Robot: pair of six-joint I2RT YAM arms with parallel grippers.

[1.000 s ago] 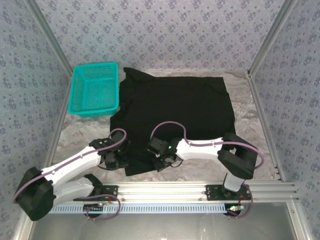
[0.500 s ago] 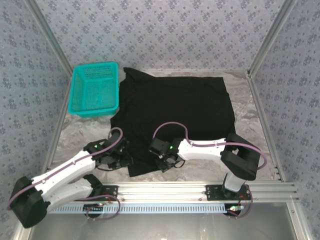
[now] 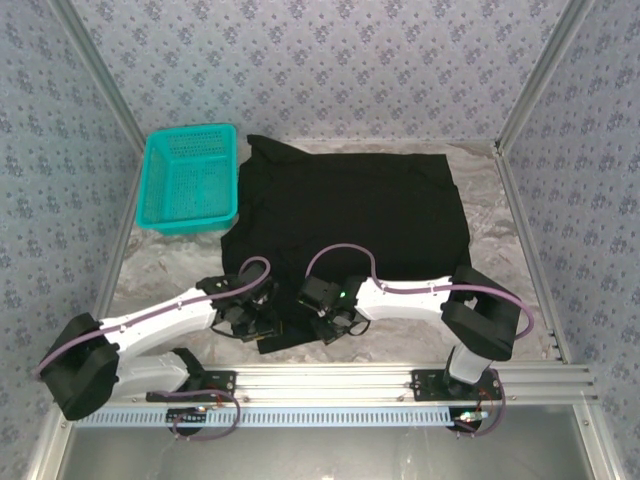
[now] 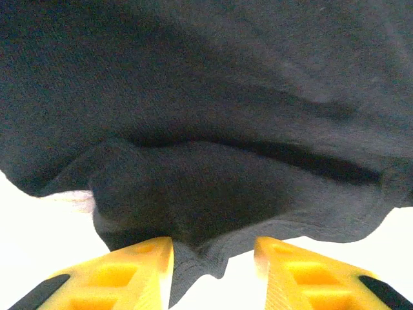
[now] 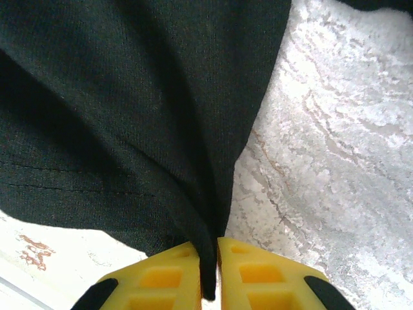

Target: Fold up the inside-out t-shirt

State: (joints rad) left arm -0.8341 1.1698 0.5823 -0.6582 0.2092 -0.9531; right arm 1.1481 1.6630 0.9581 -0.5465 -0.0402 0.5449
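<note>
Sitting at the back left of the bench (image 3: 500, 240), a teal basket (image 3: 188, 180) stands just beside the left edge of the t-shirt (image 3: 360, 215). The black t-shirt lies spread almost flat across the middle, with no print showing. By my reading no fold has been made yet, so the whole folding job is left. At its near hem the left pincer (image 3: 252, 320) stands wide, the hem edge drooping between its fingers (image 4: 142, 258) without being pinched. Just to the right, the right pincer (image 3: 335, 322) is closed narrow on a pleat of the same hem. A first fold looks ready to begin. The bench is pale and marbled. Blue flowered walls (image 3: 330, 60) and a metal frame (image 3: 530, 90) close it in.
</note>
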